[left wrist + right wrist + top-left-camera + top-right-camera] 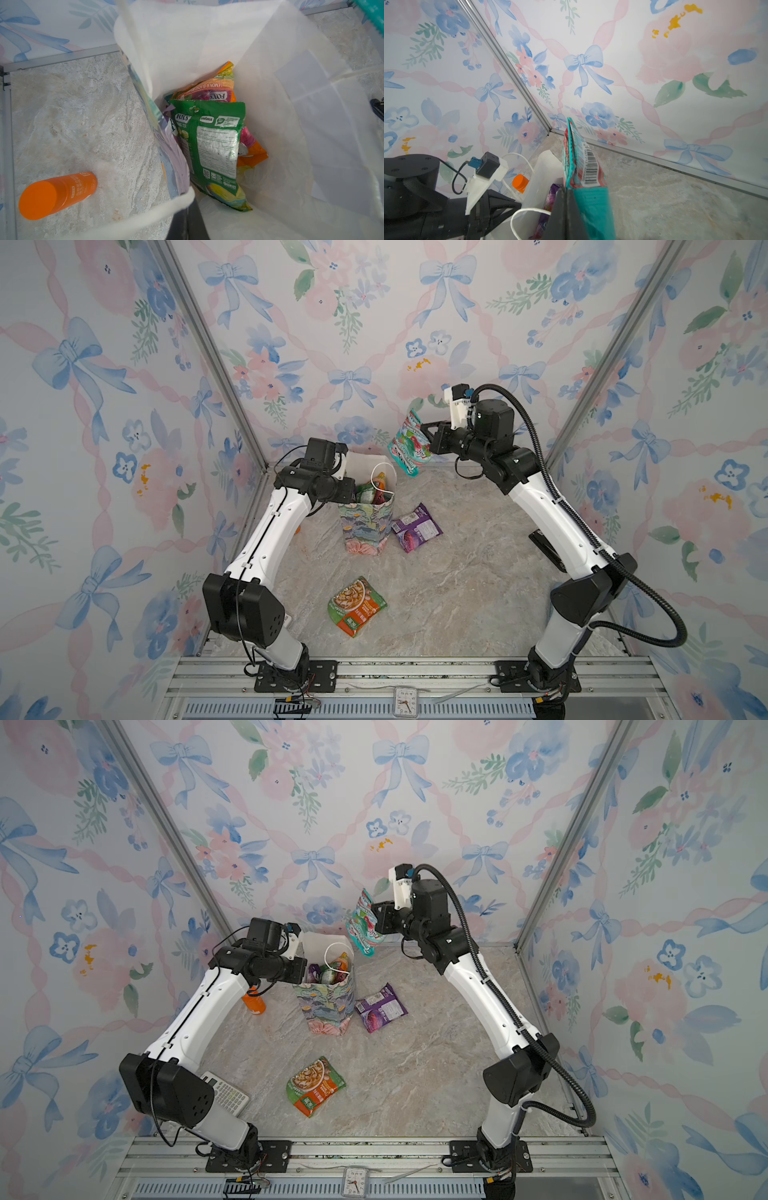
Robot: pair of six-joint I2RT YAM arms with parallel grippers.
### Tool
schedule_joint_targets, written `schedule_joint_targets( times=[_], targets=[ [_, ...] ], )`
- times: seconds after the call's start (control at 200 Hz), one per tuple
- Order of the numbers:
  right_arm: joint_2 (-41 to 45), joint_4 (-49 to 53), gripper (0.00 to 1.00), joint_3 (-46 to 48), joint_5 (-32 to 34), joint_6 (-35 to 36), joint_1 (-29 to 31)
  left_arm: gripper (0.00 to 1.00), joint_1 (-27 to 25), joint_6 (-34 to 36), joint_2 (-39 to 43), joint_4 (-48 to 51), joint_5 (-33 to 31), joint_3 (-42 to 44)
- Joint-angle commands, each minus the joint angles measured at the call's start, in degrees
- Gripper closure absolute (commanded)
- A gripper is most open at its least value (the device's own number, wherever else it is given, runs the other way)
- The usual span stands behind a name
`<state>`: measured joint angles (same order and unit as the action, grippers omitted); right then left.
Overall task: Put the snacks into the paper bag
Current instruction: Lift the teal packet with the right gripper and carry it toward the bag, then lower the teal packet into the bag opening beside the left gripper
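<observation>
Two grips are holding for you: your left gripper [351, 491] is clamping the left rim of the paper bag [361, 526], while your right gripper [426, 433] is pinching a teal packet [409, 443] aloft, just right of the bag's mouth.

Left arm [266, 531] reaches forward with its wrist tilted down. The left gripper [352, 494] is closed, with the bag [361, 526] rim pinched between the jaws. Right arm [552, 514] is raised higher. The right gripper [427, 434] points sideways, clamped on a packet [409, 443] standing upright between the jaws.
</observation>
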<state>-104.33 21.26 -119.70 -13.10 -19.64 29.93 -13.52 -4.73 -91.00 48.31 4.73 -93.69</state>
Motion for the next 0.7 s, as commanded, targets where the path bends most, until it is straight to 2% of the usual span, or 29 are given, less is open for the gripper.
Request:
schedule_joint_targets(
  times=[0.0,0.345,0.535,0.695],
  targets=[
    [-3.5,1.6,1.0,-8.2,0.0,2.4,2.2,1.0,-0.1,0.6,0.4,0.4,0.0,0.8],
    [-18.9,10.3,1.0,-33.3,-1.8,2.6,5.4,1.0,-0.1,0.6,0.5,0.4,-0.3,0.8],
    [-20.1,11.5,1.0,-33.6,-2.4,2.4,6.2,1.0,-0.1,0.7,0.6,0.4,-0.3,1.0],
    [-17.3,11.0,1.0,-28.6,-1.9,3.1,6.1,1.0,-0.1,0.8,0.5,0.3,-0.4,0.9]
  ],
)
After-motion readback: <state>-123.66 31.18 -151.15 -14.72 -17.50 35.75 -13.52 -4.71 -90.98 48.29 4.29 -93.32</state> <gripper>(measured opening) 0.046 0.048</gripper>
